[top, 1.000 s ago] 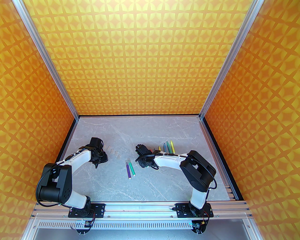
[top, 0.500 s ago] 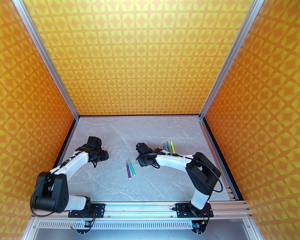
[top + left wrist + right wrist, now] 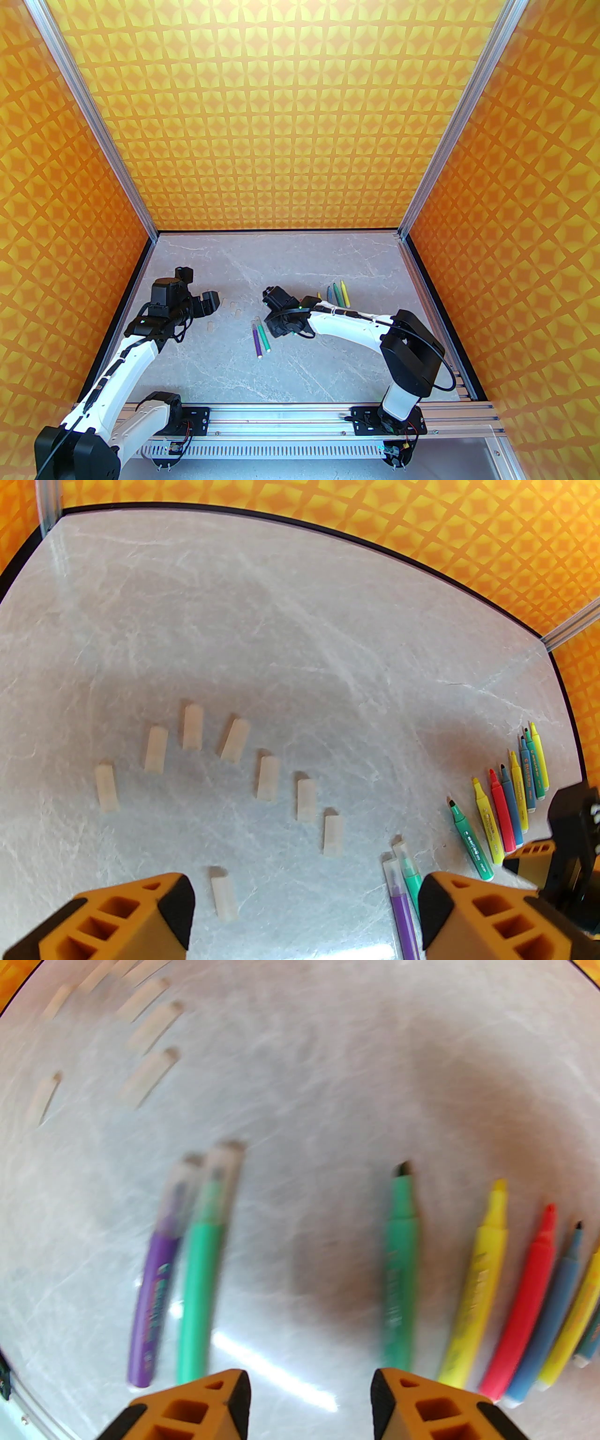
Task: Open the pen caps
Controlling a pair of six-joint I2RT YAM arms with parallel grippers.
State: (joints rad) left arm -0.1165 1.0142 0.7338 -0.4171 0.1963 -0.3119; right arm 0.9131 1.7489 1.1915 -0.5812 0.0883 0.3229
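Eight loose pen caps (image 3: 268,777) lie flat on the table (image 3: 290,620), pale and translucent. Seven spread in a ragged line ahead of the left gripper (image 3: 304,904). The eighth cap (image 3: 223,898) lies in the gap between its fingertips, just beside one finger (image 3: 176,909) but apart from it.

Two further caps are seated on markers, one on the purple marker (image 3: 403,916) and one on the green marker (image 3: 412,883). These two lie side by side, touching or nearly so, just beside the inner face of the other finger (image 3: 438,902). The left gripper's jaws are spread wide and nothing is held.

Beyond that finger lies a row of uncapped markers (image 3: 501,808) in green, yellow, red and blue, tips bare and barrels close together.

The right gripper (image 3: 309,1398) has its fingers parted, with nothing between them but bare table. Its wrist view is blurred. The purple and green capped markers lie ahead and to the outside of one finger (image 3: 234,1396), with their caps at the ends away from it. The uncapped green marker (image 3: 398,1264) lies directly ahead of the other finger (image 3: 382,1398), and the rest of the row fans outward past it. The loose caps lie far ahead, beyond the capped pair.
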